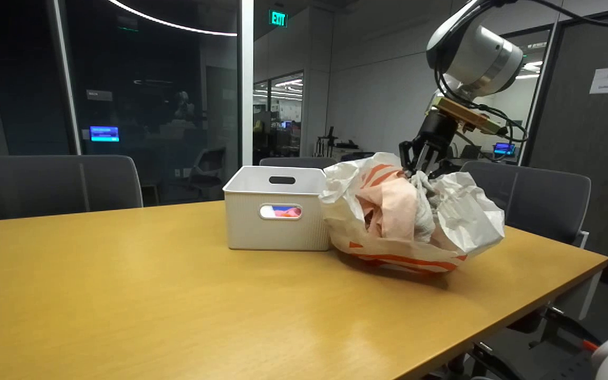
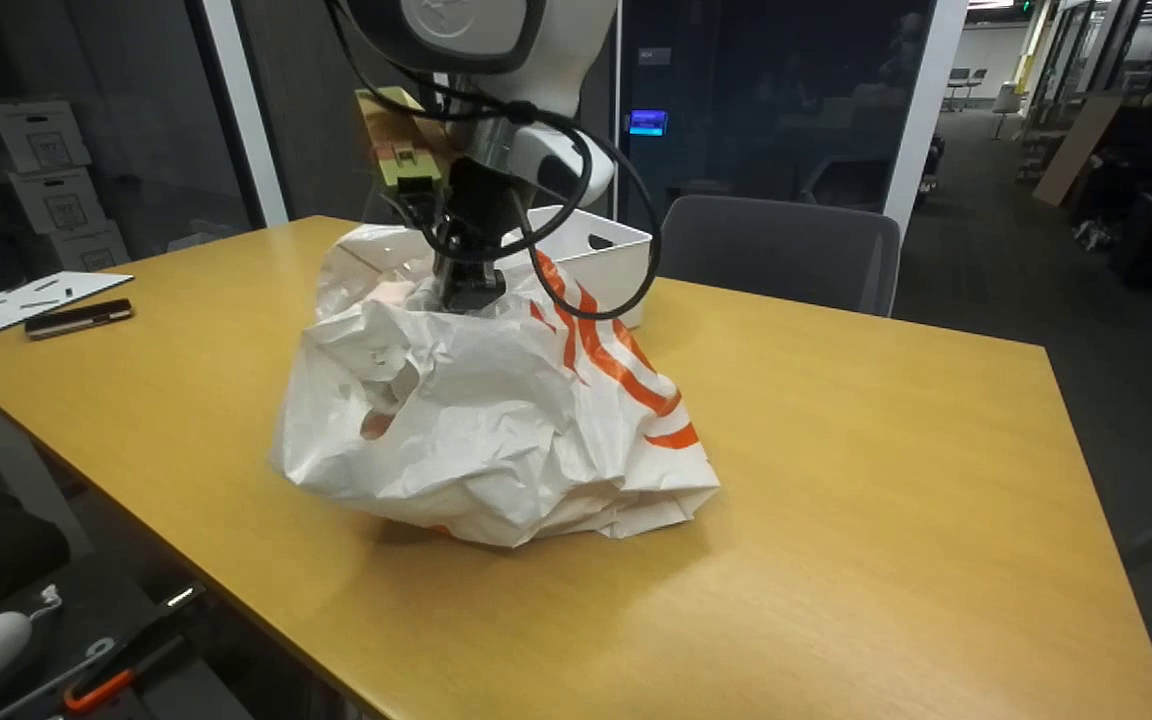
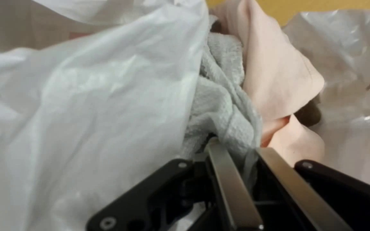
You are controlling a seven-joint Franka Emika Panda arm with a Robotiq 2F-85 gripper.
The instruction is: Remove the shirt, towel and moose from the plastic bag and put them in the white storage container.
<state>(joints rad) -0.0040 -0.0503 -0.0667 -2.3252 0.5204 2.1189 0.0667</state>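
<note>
on one table (image 1: 151,301), one white bag (image 1: 467,211) is seen right of centre in an exterior view, just beside one white box (image 1: 277,235). in the wrist view, one grey towel (image 3: 217,96) in the bag is clamped by the pincer (image 3: 236,149), its two fingers (image 3: 232,191) at lower centre. one pink cloth (image 3: 271,77) is seen toward upper right, one brown moose (image 3: 310,114) partly covered by it. something pink (image 1: 286,211) is glimpsed in the box.
</note>
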